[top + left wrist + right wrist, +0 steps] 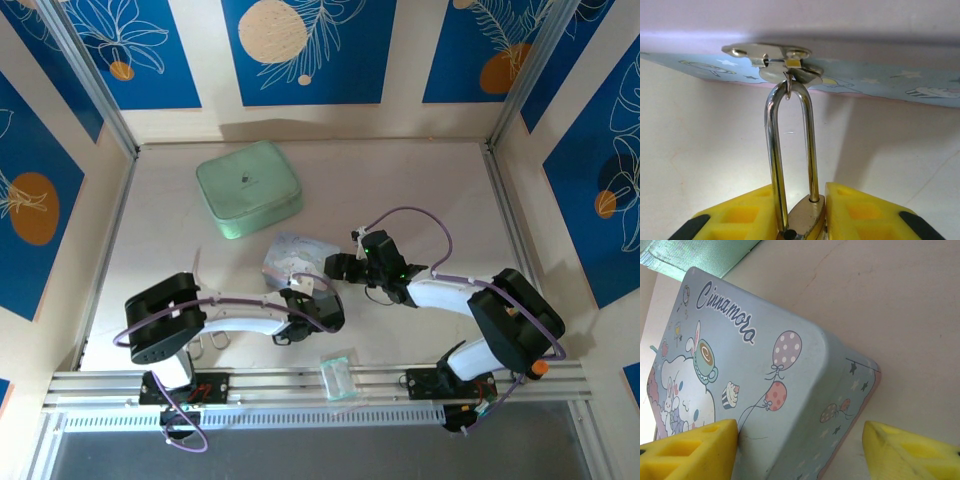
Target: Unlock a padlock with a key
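The padlock [807,215], a small brass block, sits between my left gripper's [800,192] yellow fingers, which are shut on its body. Its silver shackle [774,150] rises through the metal hasp [767,52] on the light blue cartoon box [890,82]. A dark hole shows in the body's top beside the near shackle leg. In the top view my left gripper [300,292] meets the box [290,255] from the front. My right gripper [800,427] stands open astride a corner of the box [765,390]; its left finger [705,445] touches the lid and its right finger [900,450] stands apart. The key is out of view.
A mint green case [248,188] lies at the back left of the table. A clear plastic bag [338,377] rests on the front rail. Wire loops [210,342] lie by the left arm's base. Metal frame rails [100,270] line the sides.
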Robot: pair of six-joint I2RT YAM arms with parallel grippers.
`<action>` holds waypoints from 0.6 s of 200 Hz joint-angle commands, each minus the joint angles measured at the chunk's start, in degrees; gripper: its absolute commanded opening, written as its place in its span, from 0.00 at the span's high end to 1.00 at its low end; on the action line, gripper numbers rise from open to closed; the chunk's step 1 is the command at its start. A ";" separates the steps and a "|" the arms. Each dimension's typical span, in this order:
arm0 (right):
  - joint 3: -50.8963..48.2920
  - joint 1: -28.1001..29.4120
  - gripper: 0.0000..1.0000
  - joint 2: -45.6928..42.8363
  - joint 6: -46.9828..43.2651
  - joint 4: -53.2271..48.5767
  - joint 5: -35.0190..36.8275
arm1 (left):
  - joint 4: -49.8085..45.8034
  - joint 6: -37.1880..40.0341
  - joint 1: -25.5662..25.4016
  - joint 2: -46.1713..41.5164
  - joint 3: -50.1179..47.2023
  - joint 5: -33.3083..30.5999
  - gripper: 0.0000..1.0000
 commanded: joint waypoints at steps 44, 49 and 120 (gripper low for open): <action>-2.21 -0.28 0.35 2.06 0.12 -6.32 1.39 | -10.29 -3.00 -1.38 4.52 3.76 -3.05 0.77; -2.20 -0.30 0.34 2.06 0.12 -6.27 1.39 | -10.94 -2.98 -1.38 4.68 3.86 -3.54 0.79; -1.85 -0.11 0.35 2.71 0.54 -5.83 1.02 | -12.77 -2.84 -1.37 6.28 4.48 -4.28 0.80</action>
